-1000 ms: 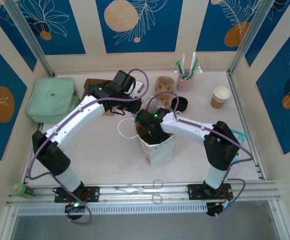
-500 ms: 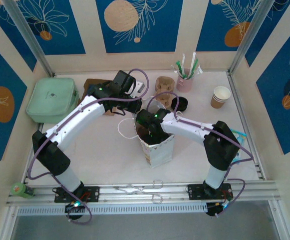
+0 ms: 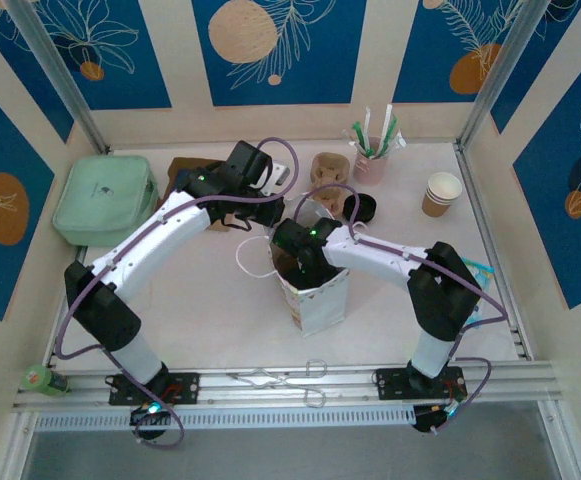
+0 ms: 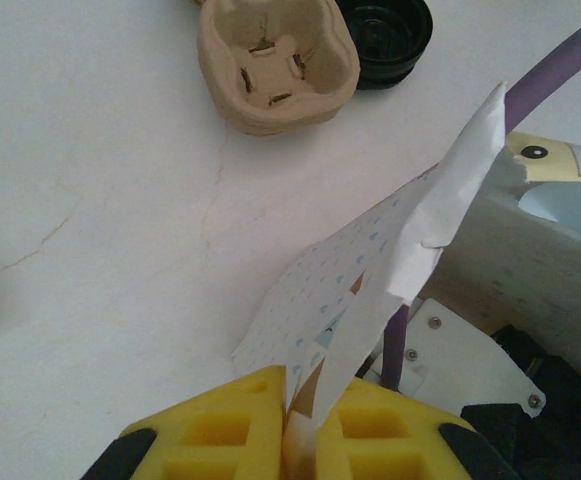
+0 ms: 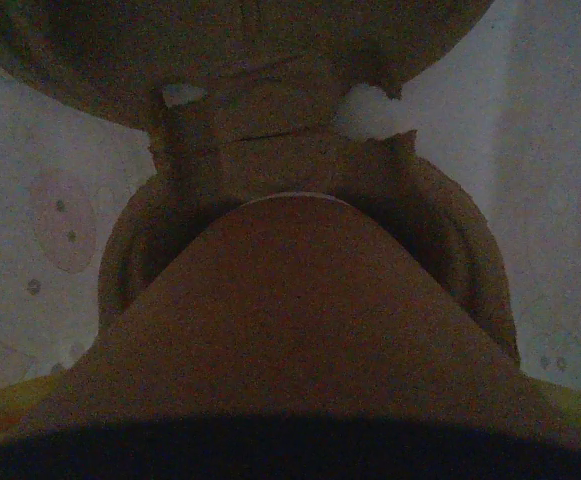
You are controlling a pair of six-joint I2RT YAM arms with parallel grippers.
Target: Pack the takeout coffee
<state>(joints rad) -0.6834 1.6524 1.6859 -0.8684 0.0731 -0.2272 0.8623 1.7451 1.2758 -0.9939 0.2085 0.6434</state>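
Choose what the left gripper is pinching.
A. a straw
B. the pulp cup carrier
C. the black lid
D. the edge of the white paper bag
D: in the left wrist view, the left gripper has its yellow fingers closed on a flap of the paper bag.

No text, label or number can be read.

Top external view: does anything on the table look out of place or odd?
Yes. A black lid lies loose on the table beside the pulp cup carrier, on no cup, while the paper cup at the right stands open without a lid. Nothing looks spilled.
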